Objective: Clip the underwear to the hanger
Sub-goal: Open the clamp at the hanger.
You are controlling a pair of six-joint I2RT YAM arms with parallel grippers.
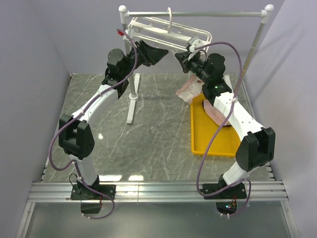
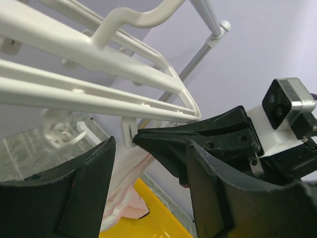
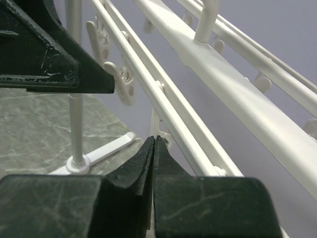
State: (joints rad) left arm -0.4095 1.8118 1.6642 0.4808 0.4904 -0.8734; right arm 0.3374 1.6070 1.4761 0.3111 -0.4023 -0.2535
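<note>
Since the white plastic oblong hanger of parallel bars (image 2: 74,54) hangs by its hook from the tall grey rail stand with white ball ends (image 1: 198,13), at twelve o'clock of the grey marbled bench (image 1: 148,129), both arms are raised off the bench to reach it, one from each side.

Left fingers (image 2: 74,198): apart, with nothing gripped. The opposite arm's tips show in the gap. They are judged to be standing by to work a small white dangling clip (image 2: 128,133).

Right fingers (image 3: 131,178): pressed flat together, with the tips just under a hanger bar.

Pale pink fabric underwear (image 2: 124,183): hanging below that clip and the right tips, at about one o'clock of the bench. It is over the far end of the flat yellow plastic tray (image 1: 213,141), which sits at three to four o'clock. More pink fabric lies on the tray under the right arm. Whether the garment's top edge is held by the clip, by the right fingers, or by both cannot be determined.

View comparison:
- The left wrist camera alone shows the clip, the right tips and the garment together.
- The right wrist camera confirms the closure of its own fingers but shows no fabric at all.
- The overhead camera gives the layout of rail, tray and both arms meeting at the hanger, yet the clips are too small to read there.
</note>
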